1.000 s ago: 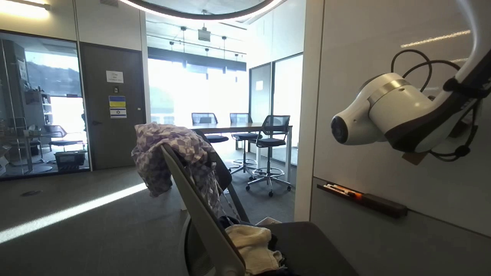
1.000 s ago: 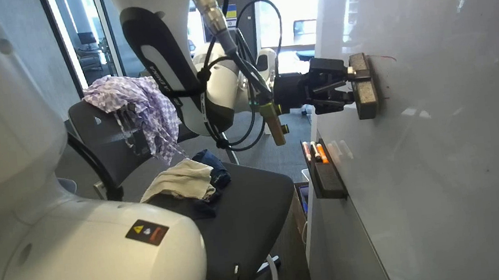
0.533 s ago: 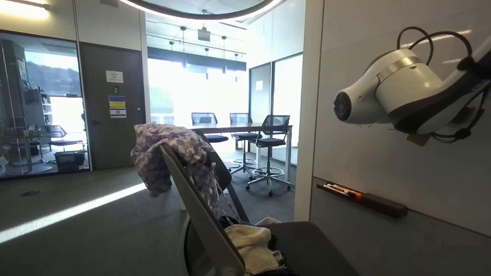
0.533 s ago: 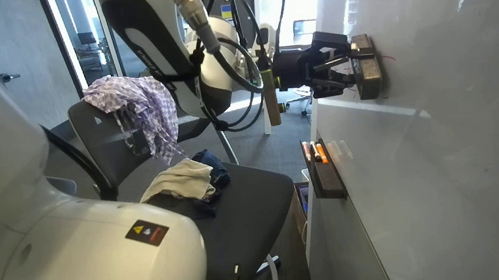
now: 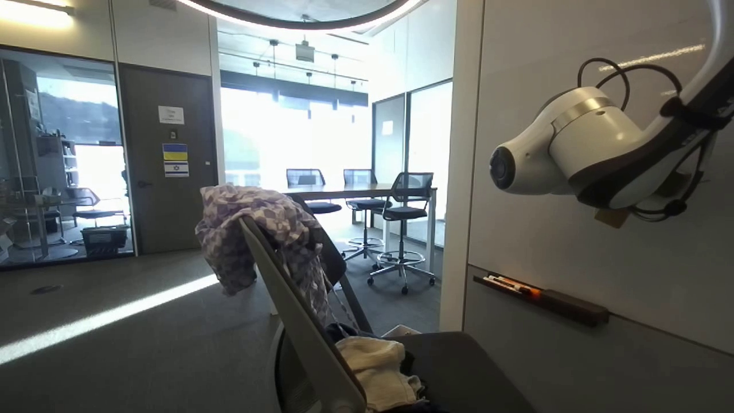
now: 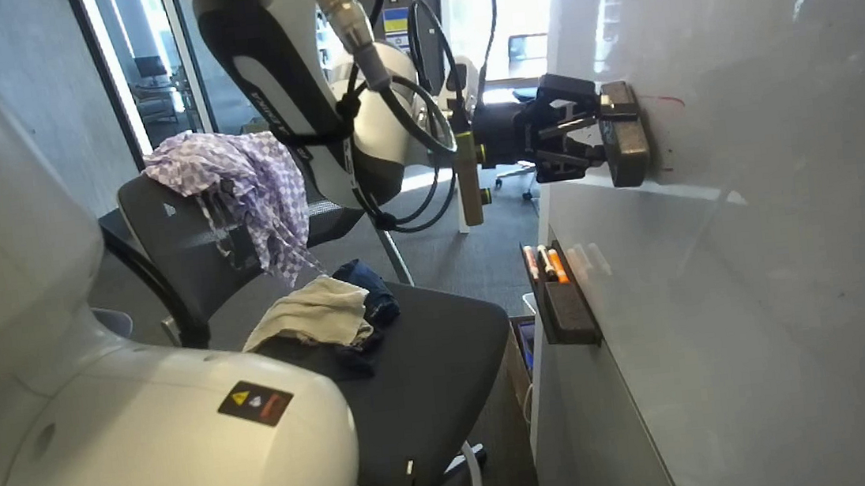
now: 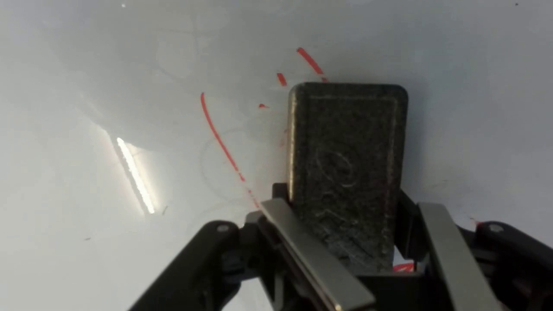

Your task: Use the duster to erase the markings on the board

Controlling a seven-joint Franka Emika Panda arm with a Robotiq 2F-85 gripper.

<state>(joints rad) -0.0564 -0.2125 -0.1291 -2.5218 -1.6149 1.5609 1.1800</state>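
The duster (image 7: 345, 160), a dark speckled block, sits between the fingers of my gripper (image 7: 343, 207), which is shut on its two long sides. In an exterior view the duster (image 6: 627, 141) lies against or very close to the white board (image 6: 759, 259); contact cannot be made out. Red markings (image 7: 218, 138) run down the board left of the duster in the wrist view, with short dashes above it and a red bit by the right finger. A thin red stroke (image 6: 665, 100) also shows beside the duster in an exterior view. Elsewhere, the arm (image 5: 596, 149) hides the gripper.
Below, a dark ledge (image 6: 540, 304) on the board holds several markers (image 6: 545, 262) and a dark block (image 6: 572, 313). A chair (image 6: 441, 329) with a checked cloth (image 6: 236, 182) and folded clothes (image 6: 316, 314) stands under the arm.
The arm carried the duster up along the board, then part of the way back down. My grip on it looks the same in the exterior view.
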